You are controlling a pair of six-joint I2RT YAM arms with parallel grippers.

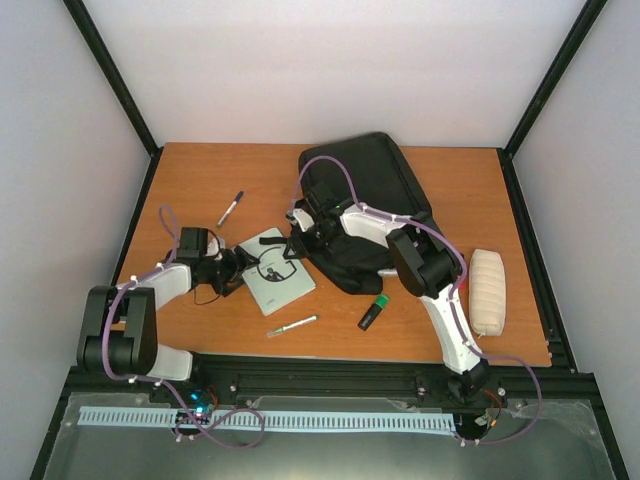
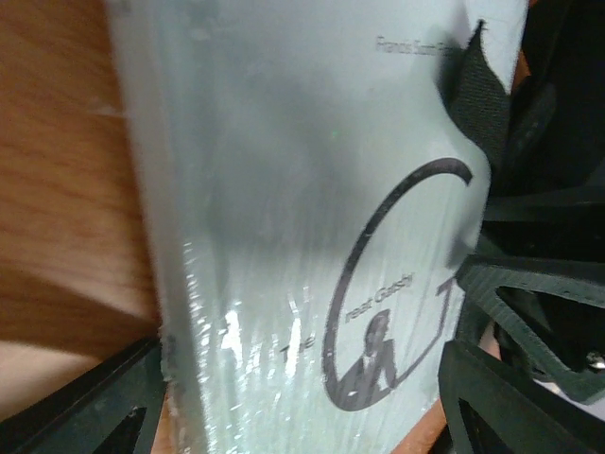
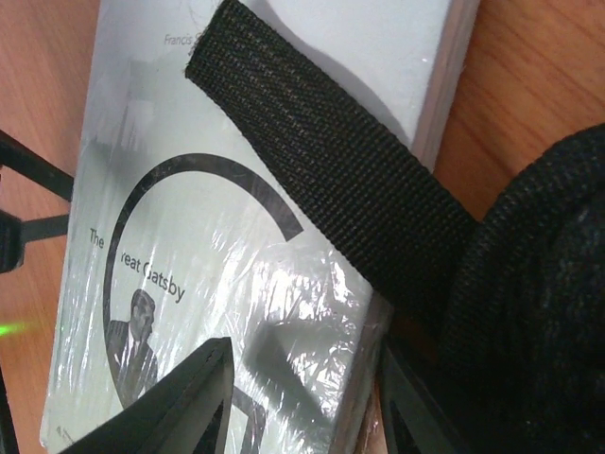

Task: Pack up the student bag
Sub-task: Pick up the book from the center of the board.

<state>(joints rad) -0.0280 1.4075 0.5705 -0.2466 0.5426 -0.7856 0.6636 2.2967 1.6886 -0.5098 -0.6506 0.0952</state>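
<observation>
At centre frame, with right gripper (image 1: 297,240) spread, ease strap (image 3: 321,170) of student bag (image 1: 372,185) off book (image 1: 283,287); left gripper (image 1: 240,268) is open.

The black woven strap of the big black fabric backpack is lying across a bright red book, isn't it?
Not red. The book is pale grey-white with a black circle on its cover, as the right wrist view shows. The black woven strap of the big black fabric backpack does lie across it.
</observation>
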